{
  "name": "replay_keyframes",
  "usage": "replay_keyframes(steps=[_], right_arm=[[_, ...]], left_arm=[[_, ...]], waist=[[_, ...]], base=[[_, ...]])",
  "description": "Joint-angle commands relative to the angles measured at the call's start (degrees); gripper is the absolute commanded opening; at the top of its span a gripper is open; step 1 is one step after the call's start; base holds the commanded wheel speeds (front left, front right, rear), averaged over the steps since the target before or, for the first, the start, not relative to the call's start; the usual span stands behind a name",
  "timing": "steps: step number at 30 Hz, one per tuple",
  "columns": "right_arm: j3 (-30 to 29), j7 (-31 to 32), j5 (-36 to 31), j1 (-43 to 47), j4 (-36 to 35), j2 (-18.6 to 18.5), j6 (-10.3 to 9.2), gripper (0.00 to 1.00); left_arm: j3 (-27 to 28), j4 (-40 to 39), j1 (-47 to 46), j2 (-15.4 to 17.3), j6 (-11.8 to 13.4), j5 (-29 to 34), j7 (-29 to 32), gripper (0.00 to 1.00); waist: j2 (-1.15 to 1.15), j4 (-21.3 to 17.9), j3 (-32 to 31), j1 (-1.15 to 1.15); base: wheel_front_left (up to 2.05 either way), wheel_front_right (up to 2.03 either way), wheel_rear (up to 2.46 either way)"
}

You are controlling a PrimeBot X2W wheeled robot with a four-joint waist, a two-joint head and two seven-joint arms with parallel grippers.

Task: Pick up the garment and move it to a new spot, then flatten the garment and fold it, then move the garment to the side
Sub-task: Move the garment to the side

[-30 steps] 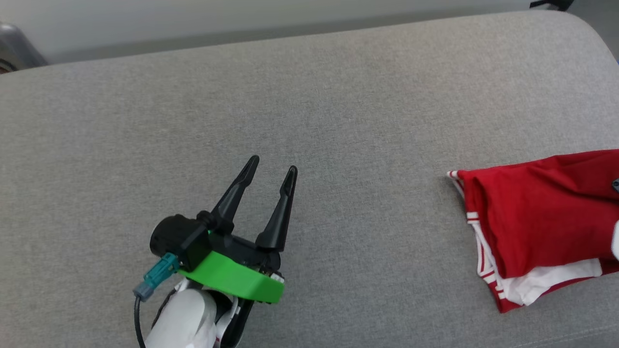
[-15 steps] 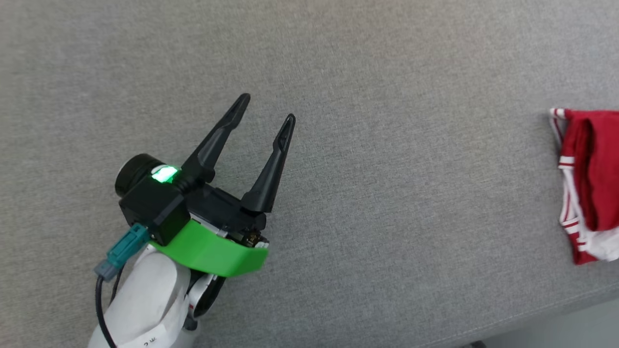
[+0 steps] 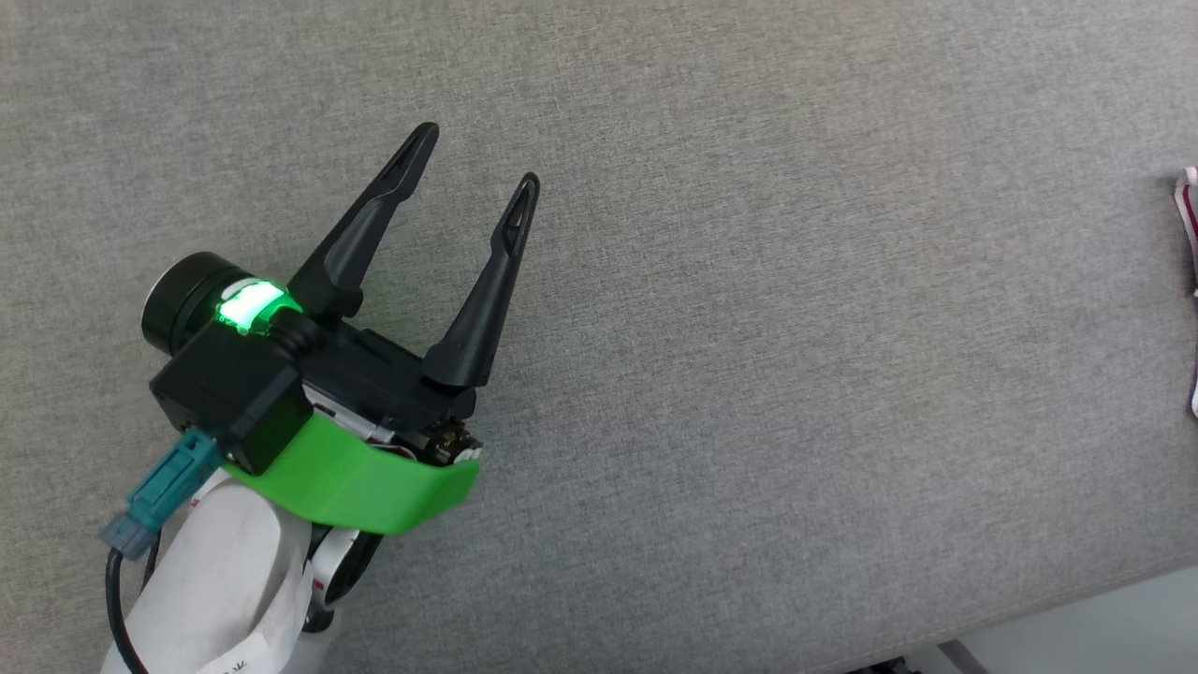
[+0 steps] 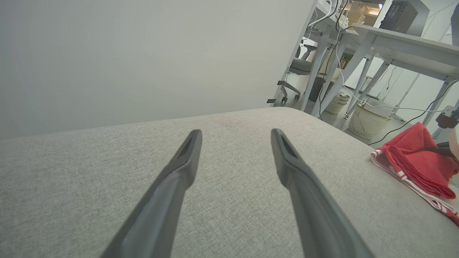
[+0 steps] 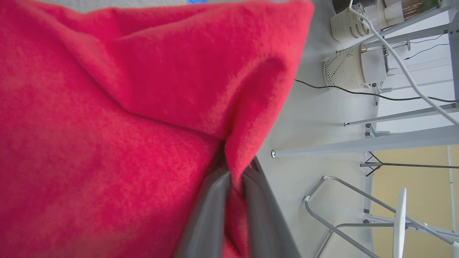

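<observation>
Left gripper (image 3: 477,154) sat around 9 o'clock in the head view, above the grey cushion (image 3: 749,328). Fingers spread wide, nothing between them, probably parked out of the way. Garment (image 3: 1190,211) barely showed at the 3 o'clock edge, just striped trim. In the left wrist view it lay bunched at 4 o'clock near the cushion's end. Right gripper (image 5: 235,172) was pinched tight on a fold of the red cloth. Likely gripping it to shift the shirt aside, the last step.
</observation>
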Motion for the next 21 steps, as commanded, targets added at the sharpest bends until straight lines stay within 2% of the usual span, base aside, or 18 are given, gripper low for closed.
replay_keyframes(steps=[1,3,4,5,6,14,21], right_arm=[[-0.10,-0.86,-0.72,-1.42,1.20,0.38,-0.10,0.00],[-0.17,-1.71,-1.04,-2.37,3.14,0.68,-0.10,0.00],[-0.12,-2.37,-1.47,-2.82,3.95,0.67,-0.10,0.31],[0.02,-3.02,-2.01,-3.12,4.47,0.61,-0.10,0.42],[-0.01,-3.73,-2.25,-3.58,5.20,0.77,-0.10,1.00],[-0.87,-6.82,-4.03,-5.22,9.62,0.27,-0.10,1.00],[0.57,-10.16,-0.28,-5.13,6.22,0.20,-0.10,1.00]], left_arm=[[0.39,-0.42,-1.28,0.31,0.24,0.46,0.21,1.00],[0.54,-0.72,-1.06,0.37,0.45,0.33,0.15,1.00],[0.57,-0.81,-0.89,0.41,0.55,0.27,0.15,1.00],[0.58,-0.82,-0.77,0.47,0.62,0.25,0.16,1.00],[0.57,-0.73,-0.68,0.59,0.66,0.30,0.20,1.00],[0.22,2.91,0.05,-0.46,0.72,-0.77,-2.36,1.00],[0.32,8.78,2.19,-2.55,0.91,-2.63,-5.07,1.00]], waist=[[0.00,0.88,0.92,-0.01],[0.00,1.11,0.80,-0.01],[0.00,1.20,0.73,-0.01],[0.00,1.27,0.69,-0.01],[0.00,1.33,0.59,-0.01],[0.00,2.68,-4.45,-0.01],[0.00,4.58,-11.99,-0.01]], base=[[0.00,0.00,0.00],[0.00,0.00,0.00],[0.00,0.00,0.00],[0.00,0.00,0.00],[0.00,0.00,0.00],[0.00,0.00,0.00],[0.00,0.00,0.00]])
